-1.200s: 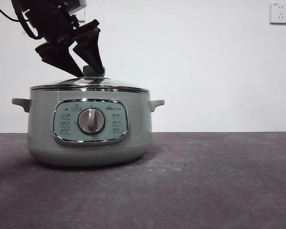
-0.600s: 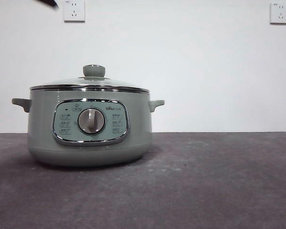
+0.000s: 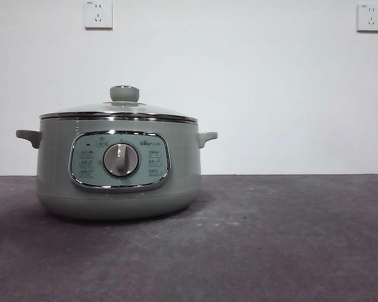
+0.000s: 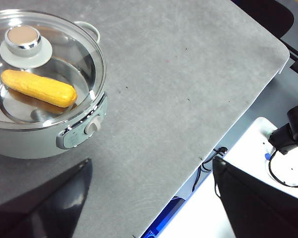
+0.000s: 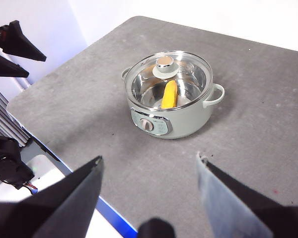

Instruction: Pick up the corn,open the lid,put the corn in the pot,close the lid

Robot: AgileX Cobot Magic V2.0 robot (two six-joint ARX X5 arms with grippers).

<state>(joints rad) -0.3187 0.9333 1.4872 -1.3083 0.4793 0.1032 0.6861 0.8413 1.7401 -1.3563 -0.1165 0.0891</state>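
The sage-green pot (image 3: 120, 170) stands on the grey table with the glass lid (image 3: 120, 108) shut on it. The corn is hidden in the front view. Through the glass it lies inside the pot in the left wrist view (image 4: 38, 88) and the right wrist view (image 5: 169, 94). My left gripper (image 4: 151, 163) is open and empty, high above the table beside the pot (image 4: 39, 144) and its lid (image 4: 22, 42). My right gripper (image 5: 149, 158) is open and empty, high and well back from the pot (image 5: 186, 124) and lid (image 5: 165, 65).
Two wall sockets (image 3: 98, 14) (image 3: 370, 17) are on the white wall behind. The table's rounded edge (image 4: 223, 139) runs near a white base with cables (image 4: 273, 153). The left arm's black jaws also show at the right wrist view's edge (image 5: 12, 49).
An arm whose open jaws were at the lid's knob has lifted away up and out of the front view. The lid stays shut on the pot.
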